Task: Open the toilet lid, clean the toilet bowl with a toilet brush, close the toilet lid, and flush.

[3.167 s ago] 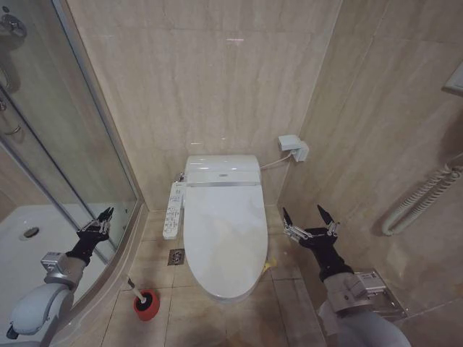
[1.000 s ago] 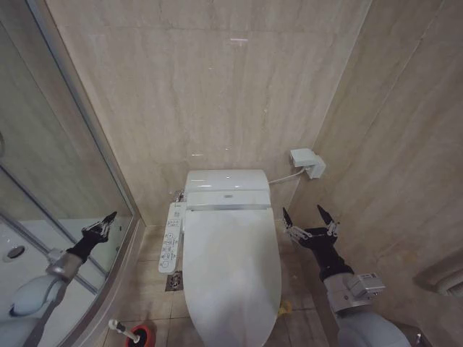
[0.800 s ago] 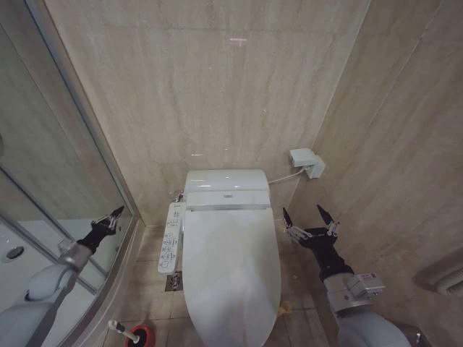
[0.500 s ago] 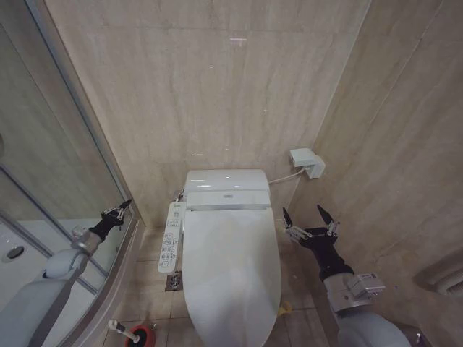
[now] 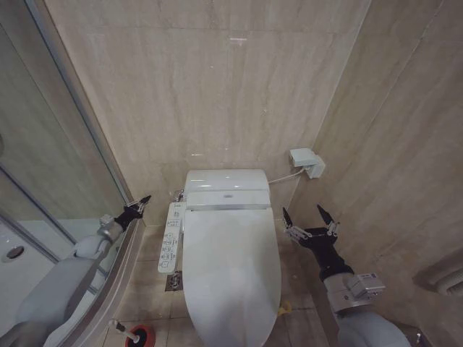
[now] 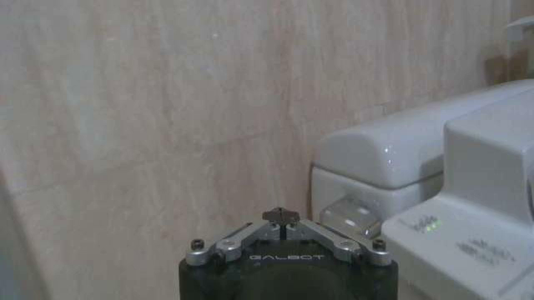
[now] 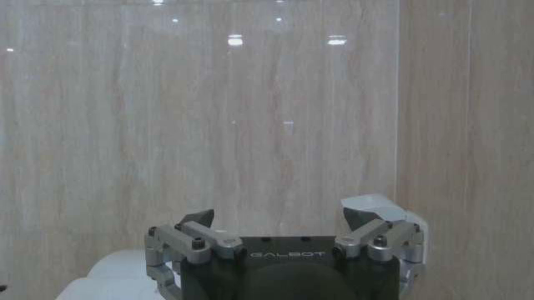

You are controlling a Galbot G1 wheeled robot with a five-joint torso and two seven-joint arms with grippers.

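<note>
Beige marble-look tile covers the walls and floor of a narrow bathroom, with a glass shower enclosure (image 5: 51, 166) along the left wall. Toilet lid (image 5: 230, 271) is down, covering the toilet bowl entirely; toilet stands against the back wall, side control panel (image 5: 170, 237) on its left flank. Toilet brush (image 5: 134, 334) sits in its red holder on the floor, at the near-left of the toilet beside the shower sill. Left gripper (image 5: 139, 202) is stretched forward between the shower glass and the control panel, level with the tank's left end, touching nothing; fingers (image 6: 281, 217) pressed together at the tips. Right gripper (image 5: 309, 215) hangs to the right of the lid, apart from it, fingers (image 7: 196, 220) spread wide, empty. White wall box (image 5: 307, 162) with cable at the back-right corner.
</note>
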